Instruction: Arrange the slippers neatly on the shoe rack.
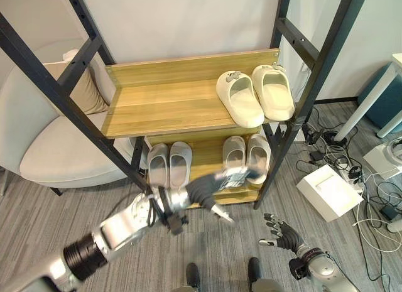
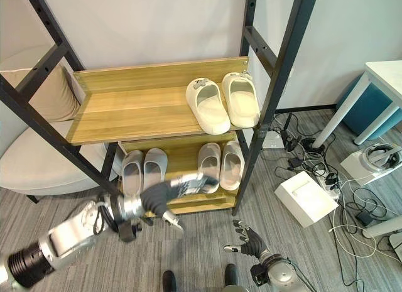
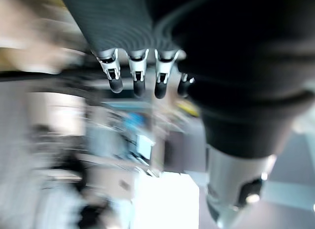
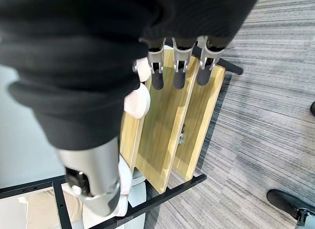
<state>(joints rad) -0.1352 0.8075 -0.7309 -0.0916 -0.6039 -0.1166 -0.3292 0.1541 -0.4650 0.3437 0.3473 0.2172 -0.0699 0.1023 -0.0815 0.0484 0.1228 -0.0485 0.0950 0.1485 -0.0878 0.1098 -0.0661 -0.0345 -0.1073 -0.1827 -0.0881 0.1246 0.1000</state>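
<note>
On the rack's top wooden shelf, a cream pair of slippers lies side by side at the right end. The lower shelf carries a grey pair on the left and a pale grey pair on the right. My left hand sweeps quickly in front of the lower shelf, between the two pairs, open and holding nothing; its fingers are straight. My right hand hangs low over the carpet, right of the rack, fingers spread and empty.
Black frame posts slant across both sides of the rack. A pale armchair with a tan cushion stands at the left. A white box, tangled cables and a white table leg are on the right.
</note>
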